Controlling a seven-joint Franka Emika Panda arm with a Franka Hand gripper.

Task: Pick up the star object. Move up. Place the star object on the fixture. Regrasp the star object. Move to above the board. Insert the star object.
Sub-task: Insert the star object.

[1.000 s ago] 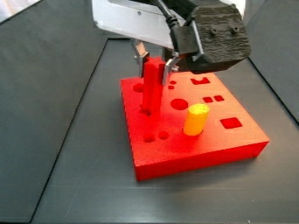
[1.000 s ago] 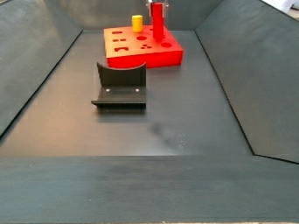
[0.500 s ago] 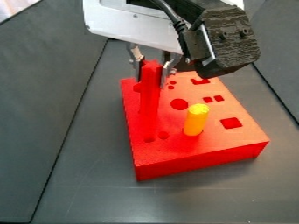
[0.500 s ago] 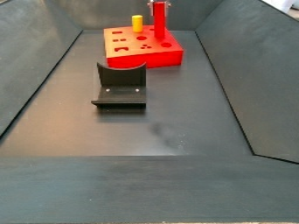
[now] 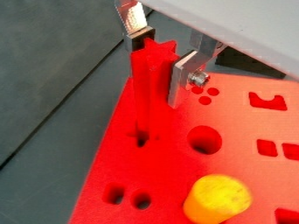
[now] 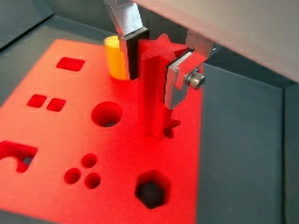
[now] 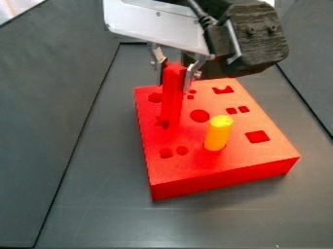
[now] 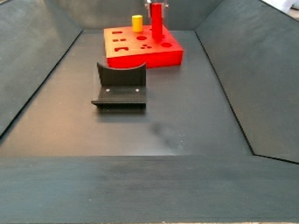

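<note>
Sinking further into the board (image 7: 215, 146) — star object (image 7: 170, 92), pincer (image 7: 174, 64) gripping.

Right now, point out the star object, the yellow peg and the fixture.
star object (image 6: 156, 92), a wrist view, mid shaft.
yellow peg (image 7: 219, 133), a side view, its side.
fixture (image 8: 119, 77), a side view, upright back plate.

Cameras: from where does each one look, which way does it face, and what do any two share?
Wrist view: just above the gripper, looking down the star object to the board; both fingers show.
Wrist view: same mount, opposite side of the gripper; yellow peg beyond.
Side view: close and raised, facing the board; gripper and wrist housing show.
Side view: far down the table, fixture nearer, board behind; gripper at the frame's top edge.
All four share the star object standing upright in the board.
</note>
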